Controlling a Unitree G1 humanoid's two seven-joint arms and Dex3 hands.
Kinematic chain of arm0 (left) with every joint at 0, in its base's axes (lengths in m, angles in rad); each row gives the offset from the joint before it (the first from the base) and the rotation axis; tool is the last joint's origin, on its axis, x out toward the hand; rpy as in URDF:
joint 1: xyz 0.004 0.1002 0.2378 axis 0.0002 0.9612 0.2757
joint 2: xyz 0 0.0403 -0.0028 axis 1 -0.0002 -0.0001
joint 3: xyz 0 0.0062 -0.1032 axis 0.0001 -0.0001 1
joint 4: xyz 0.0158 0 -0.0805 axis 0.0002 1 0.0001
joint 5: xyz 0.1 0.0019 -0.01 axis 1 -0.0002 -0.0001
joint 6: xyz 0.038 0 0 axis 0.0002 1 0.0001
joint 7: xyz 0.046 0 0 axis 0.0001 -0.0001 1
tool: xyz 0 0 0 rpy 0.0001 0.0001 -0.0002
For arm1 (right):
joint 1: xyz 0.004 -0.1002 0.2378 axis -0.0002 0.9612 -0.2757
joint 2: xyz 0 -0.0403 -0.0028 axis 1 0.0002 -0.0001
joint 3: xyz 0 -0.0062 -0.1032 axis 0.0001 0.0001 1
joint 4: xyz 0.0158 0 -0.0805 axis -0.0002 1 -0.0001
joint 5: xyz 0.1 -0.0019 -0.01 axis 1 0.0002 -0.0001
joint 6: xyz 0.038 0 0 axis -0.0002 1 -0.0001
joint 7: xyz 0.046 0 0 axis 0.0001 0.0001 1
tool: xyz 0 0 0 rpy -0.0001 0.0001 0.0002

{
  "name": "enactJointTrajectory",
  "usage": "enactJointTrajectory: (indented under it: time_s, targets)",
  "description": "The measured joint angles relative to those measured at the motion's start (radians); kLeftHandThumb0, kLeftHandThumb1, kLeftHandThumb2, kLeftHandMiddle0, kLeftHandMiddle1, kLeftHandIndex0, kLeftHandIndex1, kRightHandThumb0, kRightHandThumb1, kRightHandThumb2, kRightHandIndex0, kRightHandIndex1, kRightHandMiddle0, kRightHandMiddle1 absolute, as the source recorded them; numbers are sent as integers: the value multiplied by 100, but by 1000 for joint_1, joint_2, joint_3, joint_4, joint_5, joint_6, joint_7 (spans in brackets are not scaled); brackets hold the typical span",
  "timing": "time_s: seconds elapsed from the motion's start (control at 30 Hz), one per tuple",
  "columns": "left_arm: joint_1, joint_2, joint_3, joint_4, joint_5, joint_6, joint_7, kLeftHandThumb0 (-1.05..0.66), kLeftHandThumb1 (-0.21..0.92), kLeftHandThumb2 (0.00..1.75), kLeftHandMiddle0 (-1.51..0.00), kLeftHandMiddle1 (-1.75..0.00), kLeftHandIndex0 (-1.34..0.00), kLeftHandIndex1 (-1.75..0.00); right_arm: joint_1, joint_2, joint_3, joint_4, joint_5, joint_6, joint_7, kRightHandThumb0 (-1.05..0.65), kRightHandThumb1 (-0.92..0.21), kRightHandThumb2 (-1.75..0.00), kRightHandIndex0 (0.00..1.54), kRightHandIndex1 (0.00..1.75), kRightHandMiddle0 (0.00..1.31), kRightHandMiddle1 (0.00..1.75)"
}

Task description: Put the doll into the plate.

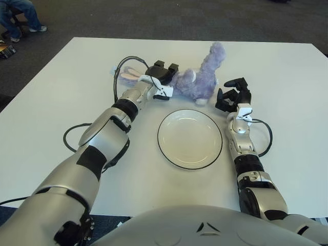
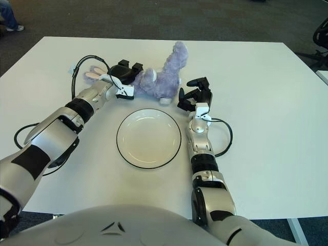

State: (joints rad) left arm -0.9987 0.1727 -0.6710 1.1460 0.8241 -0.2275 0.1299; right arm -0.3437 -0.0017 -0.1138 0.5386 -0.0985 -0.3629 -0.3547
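A purple plush bunny doll (image 1: 202,77) lies on the white table just behind the white plate (image 1: 189,138), with its pink-lined ears (image 1: 128,76) stretched to the left. My left hand (image 1: 163,72) is over the base of the ears at the doll's head, fingers closed on it. My right hand (image 1: 231,95) is just right of the doll's lower body, beyond the plate's right rim. Its fingers are mostly closed and hold nothing. The plate has a dark rim and nothing in it.
Black cables loop on the table beside my left forearm (image 1: 69,138) and my right forearm (image 1: 266,136). The table's far edge (image 1: 189,40) runs behind the doll. A person's legs (image 1: 20,15) show on the floor at the far left.
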Motion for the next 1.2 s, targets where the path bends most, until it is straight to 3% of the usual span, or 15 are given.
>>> enactJointTrajectory:
  time_s: [0.4, 0.83, 0.87, 0.97, 1.2]
  targets:
    - [2, 0, 1, -4, -16, 2, -2, -35, 30, 96, -11, -171, -42, -175, 0, -3, 2, 0, 0, 0, 0, -1, -33, -124, 71, 160, 40, 166]
    - [21, -1, 24, -6, -51, -16, 39, -13, 19, 112, -24, -175, -49, -175, 0, -5, 3, 0, 0, 2, -1, -1, -33, -125, 71, 160, 40, 166]
    - [24, -1, 27, -6, -55, -19, 45, 13, 34, 106, -38, -169, -47, -175, 0, -5, 3, 0, 0, 3, -1, -1, -33, -125, 71, 160, 40, 166]
    - [31, -1, 34, -3, -65, -25, 62, 31, 46, 101, -47, -166, -44, -175, 0, -5, 3, 0, 0, 2, -1, -1, -33, -125, 71, 159, 40, 167]
    - [47, -3, 56, 2, -81, -34, 114, 41, 46, 110, -50, -171, -42, -175, -1, -5, 4, 1, 0, 2, -1, -1, -33, -124, 71, 159, 40, 167]
